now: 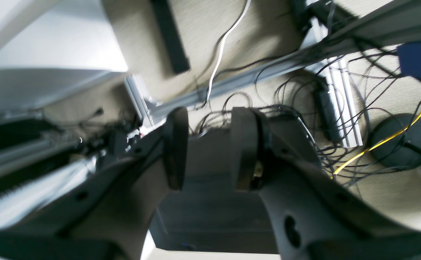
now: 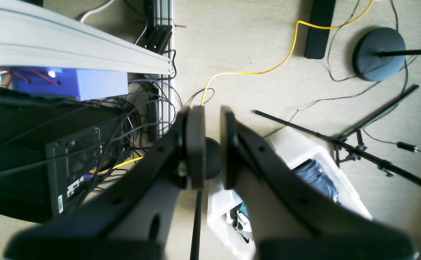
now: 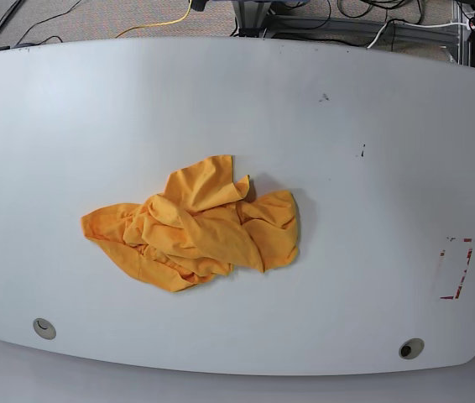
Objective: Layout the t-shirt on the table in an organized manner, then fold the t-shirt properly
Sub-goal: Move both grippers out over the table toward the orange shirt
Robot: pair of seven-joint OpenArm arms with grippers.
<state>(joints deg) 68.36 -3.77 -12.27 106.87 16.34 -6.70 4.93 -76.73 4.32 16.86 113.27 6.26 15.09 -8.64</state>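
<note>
The orange-yellow t-shirt (image 3: 195,227) lies crumpled in a wrinkled heap on the white table (image 3: 347,109), a little left of centre in the base view. Neither arm shows in that view. The left wrist view looks down at the floor beside the table: my left gripper (image 1: 209,115) is partly open, with a narrow gap and nothing between its fingers. My right gripper (image 2: 211,110) also hangs over the floor, its jaws drawn almost together around only a thin slit, holding nothing.
A red tape outline (image 3: 456,269) marks the table's right side, and two grey grommets (image 3: 44,327) (image 3: 409,348) sit near its front edge. Below the grippers are tangled cables (image 1: 340,119), a blue box (image 2: 69,83), a white bin of clothes (image 2: 315,169) and stand bases (image 2: 378,54).
</note>
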